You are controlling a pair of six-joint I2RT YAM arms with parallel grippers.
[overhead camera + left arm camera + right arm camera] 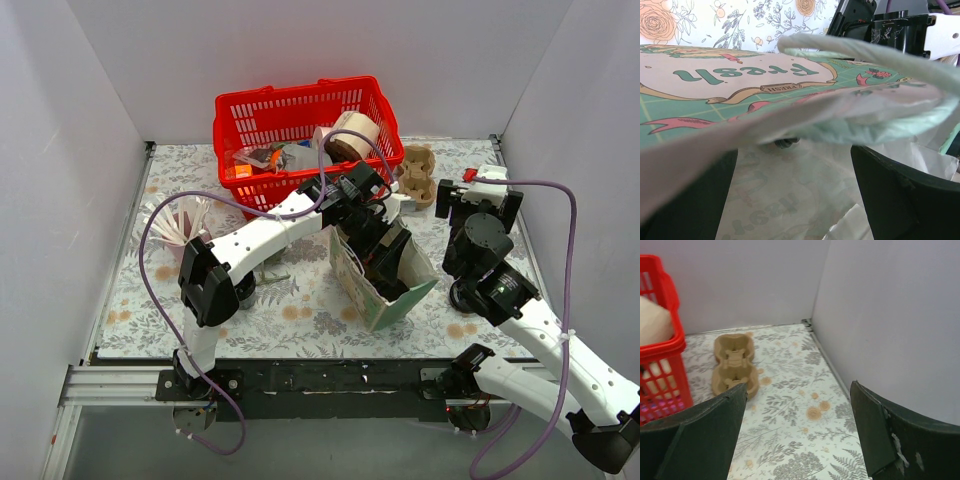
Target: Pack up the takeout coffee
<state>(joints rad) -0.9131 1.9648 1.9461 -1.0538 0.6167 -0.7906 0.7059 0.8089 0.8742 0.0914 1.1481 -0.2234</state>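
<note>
1. A green printed paper bag (385,285) stands open on a floral desk (300,310), leaning a little, near the middle of the scene.
2. The left tool (378,245) reaches from the left and sits at the bag's open mouth.
3. Seen from the left wrist, its jaws are spread wide, one on each side of the view. The bag's folded rim and a pale green handle (865,50) cross just in front of them. Nothing is pinched.
4. The word "Fresh" on the bag reads upside down in that close view.
5. A brown pulp cup carrier (415,175) lies flat on the desk behind the bag and slightly to its right, apart from it.
6. The right tool (799,390) hovers to the right of the bag, jaws spread wide and holding nothing.
7. From the right wrist, the carrier lies ahead of that tool and to its left, well apart from the jaws.
8. A red plastic basket (300,120) sits behind the bag, just left of the carrier. It holds several items, including a tan round one; what they are I cannot tell.
9. No coffee cup can be made out for certain.
</note>
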